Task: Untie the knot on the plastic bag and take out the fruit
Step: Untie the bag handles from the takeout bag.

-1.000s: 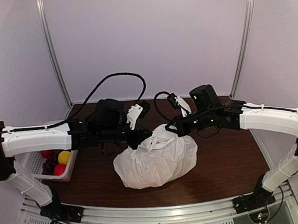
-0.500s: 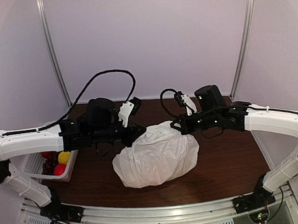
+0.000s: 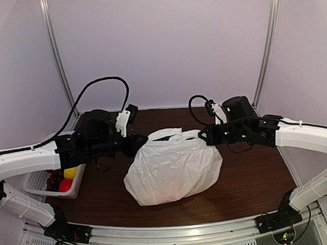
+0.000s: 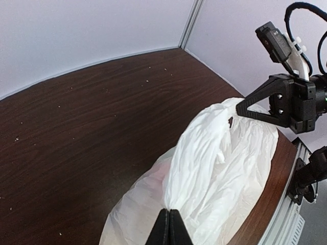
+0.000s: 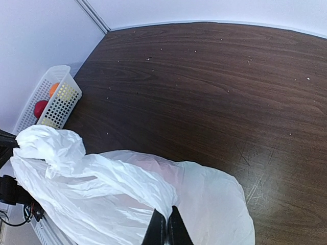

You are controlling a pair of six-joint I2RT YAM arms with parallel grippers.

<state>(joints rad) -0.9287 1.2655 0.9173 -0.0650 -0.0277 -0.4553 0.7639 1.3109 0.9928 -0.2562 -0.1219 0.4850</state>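
Left gripper point(image 3: 144, 139), right gripper point(image 3: 203, 136) — pinching plastic bag point(image 3: 171, 171)

top: overhead, rear | 2 wrists: close, inward | shared: plastic bag point(image 3: 171, 168)

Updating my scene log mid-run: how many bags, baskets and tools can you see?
plastic bag: 1
basket: 1
tools, left tool and right tool, each shut on the plastic bag: 2
Total: 4
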